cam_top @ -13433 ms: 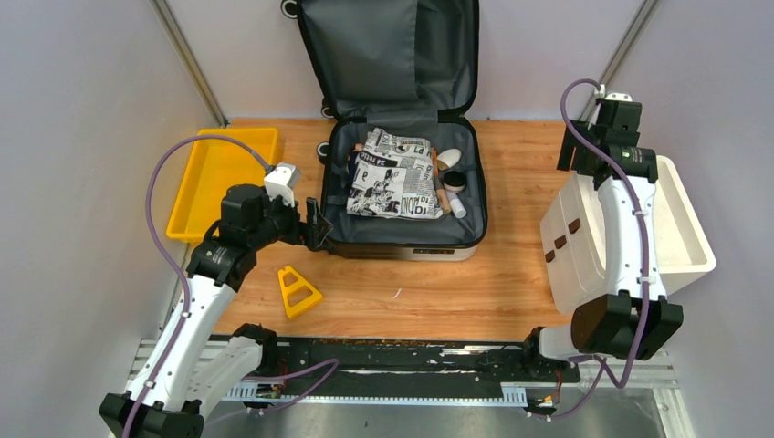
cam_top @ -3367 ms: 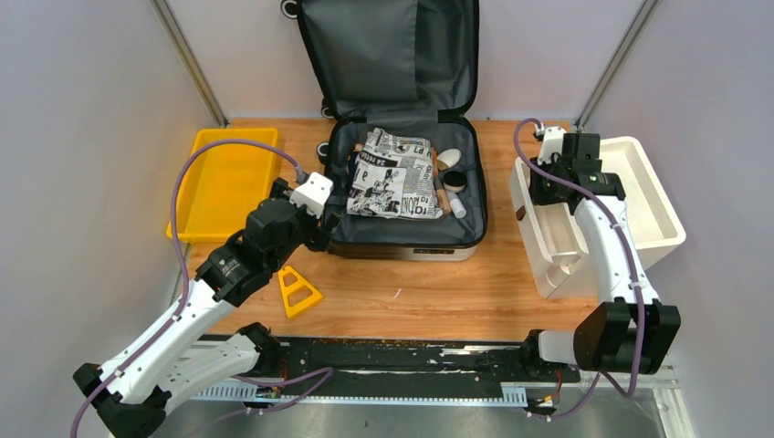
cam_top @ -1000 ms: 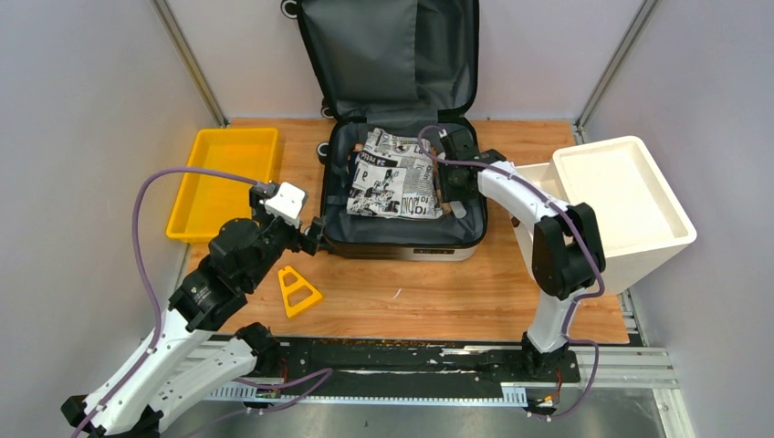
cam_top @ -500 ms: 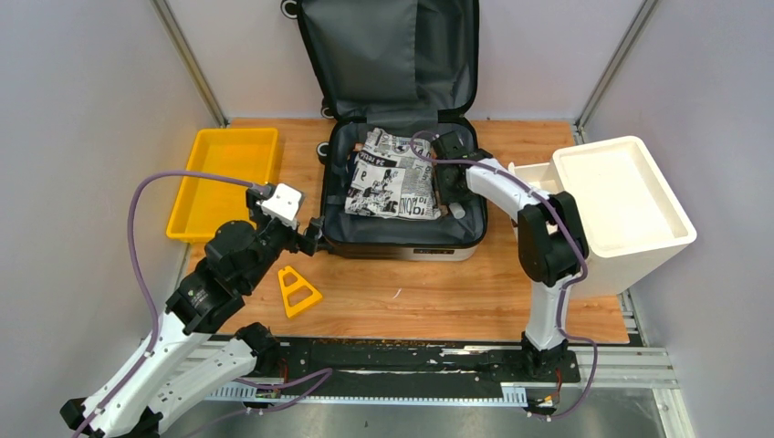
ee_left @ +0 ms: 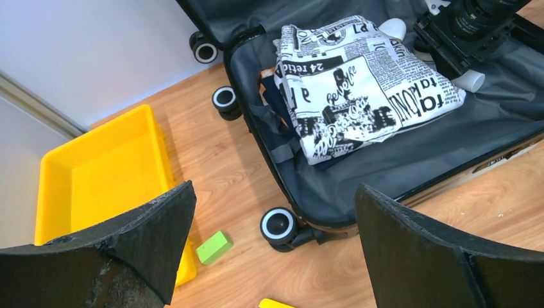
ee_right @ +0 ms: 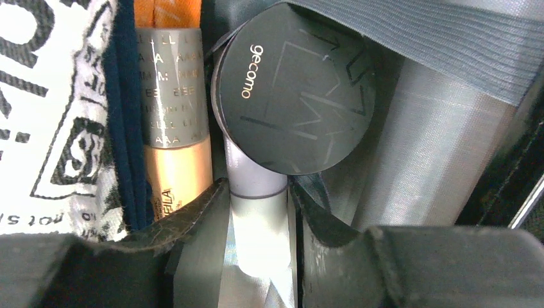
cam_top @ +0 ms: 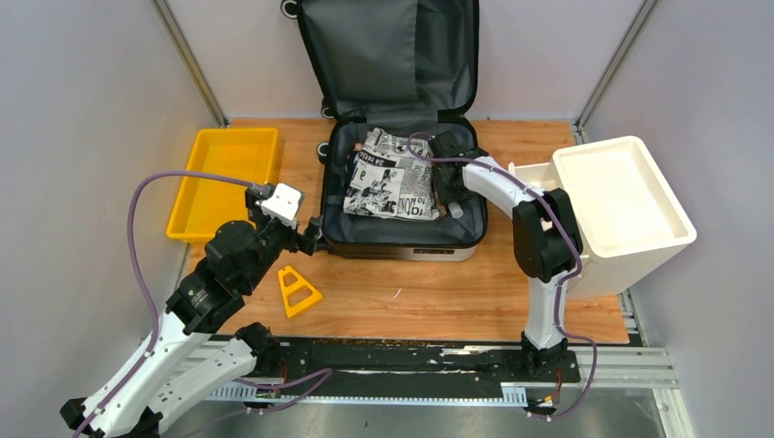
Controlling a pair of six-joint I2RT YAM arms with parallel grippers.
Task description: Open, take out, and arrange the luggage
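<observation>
The luggage (cam_top: 392,55) lies open at the far middle of the desk (cam_top: 411,292), its lid standing against the back wall. The right tool (ee_right: 256,192) is inside its right side, clamped on a white tube (ee_right: 256,224) partly covered by a round black compact (ee_right: 295,90). The left tool (ee_left: 272,189), spread wide, hangs off the luggage's near-left corner.

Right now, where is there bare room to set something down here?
Bare tabletop lies between the suitcase and the black base rail, right of the yellow triangle. The yellow tray looks empty too. Crowded: the suitcase's right side, around the right tool.
</observation>
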